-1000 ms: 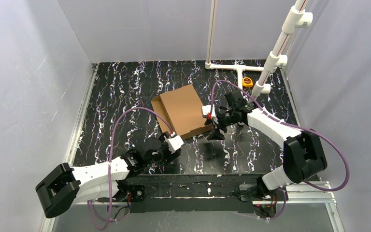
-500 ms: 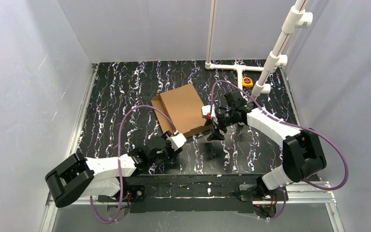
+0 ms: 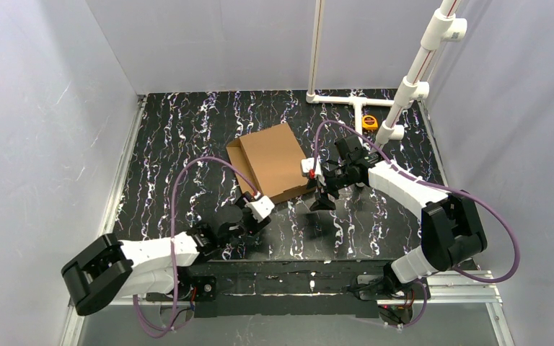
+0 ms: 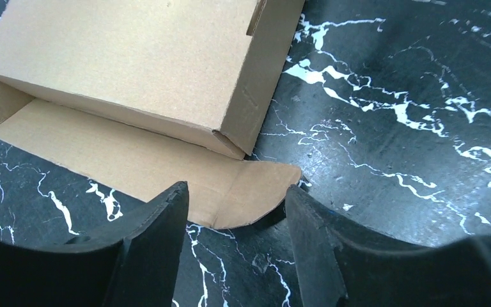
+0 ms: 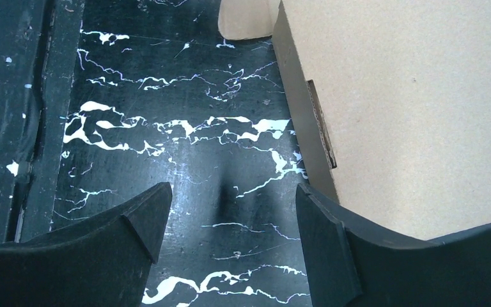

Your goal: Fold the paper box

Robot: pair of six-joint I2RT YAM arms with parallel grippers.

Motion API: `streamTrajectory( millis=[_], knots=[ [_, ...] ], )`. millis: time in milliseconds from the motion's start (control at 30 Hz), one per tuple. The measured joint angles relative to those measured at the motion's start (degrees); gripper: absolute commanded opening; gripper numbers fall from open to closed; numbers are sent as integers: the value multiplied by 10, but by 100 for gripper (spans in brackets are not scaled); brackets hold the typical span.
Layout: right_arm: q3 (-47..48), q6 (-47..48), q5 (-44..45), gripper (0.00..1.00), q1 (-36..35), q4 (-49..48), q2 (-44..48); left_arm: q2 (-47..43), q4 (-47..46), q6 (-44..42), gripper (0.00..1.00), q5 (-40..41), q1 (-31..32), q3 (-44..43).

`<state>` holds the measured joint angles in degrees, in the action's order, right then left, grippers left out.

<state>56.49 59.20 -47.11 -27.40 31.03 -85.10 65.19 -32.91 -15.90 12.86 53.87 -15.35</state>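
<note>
Cardboard lies at 12 o'clock from my left gripper (image 4: 236, 198), which is open and empty. It is the paper box (image 3: 274, 160), mid-table (image 3: 187, 130), long axis about 11 to 5. This wrist view shows the loose flap (image 4: 166, 173) lying flat. My right gripper (image 5: 230, 198), open too, waits at the box's 4 o'clock.

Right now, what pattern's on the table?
Black table top with white marbled veins; right wrist view shows it best.

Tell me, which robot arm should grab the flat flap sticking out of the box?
Left, probably. The left fingers hang open right by the loose flap of the paper box. The right fingers hang over the table beside the box's closed side.
</note>
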Motion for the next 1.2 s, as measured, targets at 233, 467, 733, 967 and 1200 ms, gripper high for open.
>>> streamTrajectory(
  millis=[233,467,733,967,1200],
  knots=[
    [0,4,0,80,0,6,-4,-42,-6,2,63,-7,0,18],
    [0,6,0,79,0,6,-5,0,2,22,67,1,0,18],
    [0,1,-3,79,0,6,-5,-191,57,212,38,64,-9,3],
    [0,-7,-2,78,0,6,-5,-195,151,442,0,17,-108,-35],
    [0,-18,4,78,2,5,-5,-81,216,576,0,-33,-138,-92]
  ],
)
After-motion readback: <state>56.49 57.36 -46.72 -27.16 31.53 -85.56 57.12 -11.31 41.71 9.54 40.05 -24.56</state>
